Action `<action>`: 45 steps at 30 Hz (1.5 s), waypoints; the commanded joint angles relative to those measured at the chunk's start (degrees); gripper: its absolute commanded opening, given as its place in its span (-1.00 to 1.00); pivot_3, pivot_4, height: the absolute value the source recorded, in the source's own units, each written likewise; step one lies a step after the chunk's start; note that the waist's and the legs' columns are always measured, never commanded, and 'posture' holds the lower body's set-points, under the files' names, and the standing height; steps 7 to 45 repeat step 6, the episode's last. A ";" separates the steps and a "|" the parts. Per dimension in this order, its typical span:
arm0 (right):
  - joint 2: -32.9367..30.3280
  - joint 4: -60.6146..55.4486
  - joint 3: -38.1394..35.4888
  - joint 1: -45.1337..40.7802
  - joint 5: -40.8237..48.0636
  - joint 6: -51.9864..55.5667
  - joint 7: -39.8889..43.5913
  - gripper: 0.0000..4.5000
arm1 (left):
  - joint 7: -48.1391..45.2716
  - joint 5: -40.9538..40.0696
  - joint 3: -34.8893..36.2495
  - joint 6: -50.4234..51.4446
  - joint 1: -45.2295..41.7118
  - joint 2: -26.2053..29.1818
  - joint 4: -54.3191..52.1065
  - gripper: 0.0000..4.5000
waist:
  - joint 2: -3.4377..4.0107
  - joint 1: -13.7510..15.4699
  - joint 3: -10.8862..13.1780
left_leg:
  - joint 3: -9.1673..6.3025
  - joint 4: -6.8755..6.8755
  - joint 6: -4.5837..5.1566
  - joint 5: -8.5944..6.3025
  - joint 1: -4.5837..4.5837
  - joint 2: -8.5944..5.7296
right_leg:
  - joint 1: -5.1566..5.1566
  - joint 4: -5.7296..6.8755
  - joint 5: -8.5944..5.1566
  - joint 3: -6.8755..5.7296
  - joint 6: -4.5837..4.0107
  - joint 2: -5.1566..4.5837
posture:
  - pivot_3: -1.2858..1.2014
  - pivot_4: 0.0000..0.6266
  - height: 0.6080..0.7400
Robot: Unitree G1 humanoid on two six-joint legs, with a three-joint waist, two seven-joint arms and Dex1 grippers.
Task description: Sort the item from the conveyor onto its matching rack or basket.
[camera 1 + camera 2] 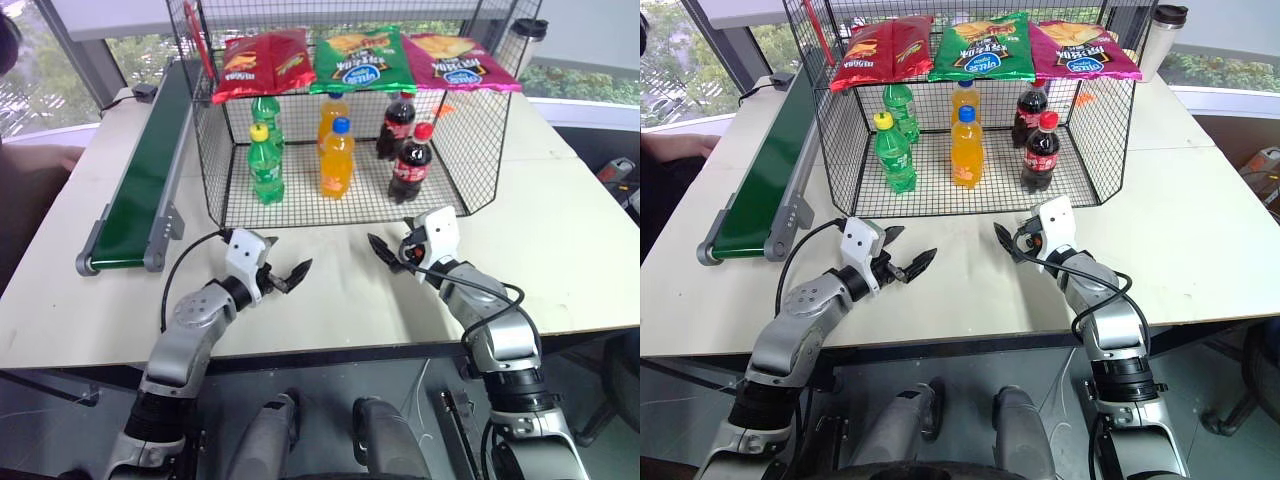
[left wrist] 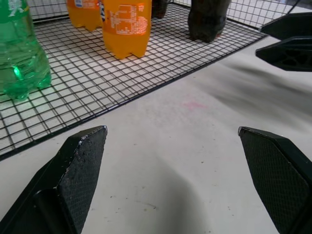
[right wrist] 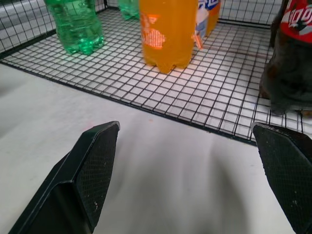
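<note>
The cola bottle [image 1: 412, 160], dark with a red cap and red label, stands upright at the front right of the black wire cage [image 1: 213, 150], with a second cola bottle [image 1: 396, 124] just behind it. The cage's front is open towards me. The green conveyor [image 1: 140, 180] runs along the table's left side with nothing on its belt. Both grippers hover low over the white table in front of the cage, tips turned towards each other. My left gripper [image 1: 288, 260] is open and holds nothing. My right gripper [image 1: 385, 250] is open and holds nothing, a short way in front of the cola bottle [image 3: 292, 63].
Inside the cage also stand two green soda bottles [image 1: 265, 160] and two orange ones [image 1: 336, 158]. Red [image 1: 262, 62], green [image 1: 360, 58] and pink [image 1: 458, 60] chip bags lie on its top. A tumbler [image 1: 525, 40] stands at the back right. A person's arm [image 1: 40, 160] rests at the left.
</note>
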 commanded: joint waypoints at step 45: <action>0.37 -6.25 -0.02 1.37 2.34 2.02 1.85 0.97 | 0.77 0.70 0.39 -0.59 -0.53 0.05 -0.49 1.00 | 0.00 -0.01 0.00 | -0.01 0.00 0.00 0.00 0.00 0.00 | 0.00 0.00 0.00 0.00 0.00 0.00 | 0.03 -0.52 0.97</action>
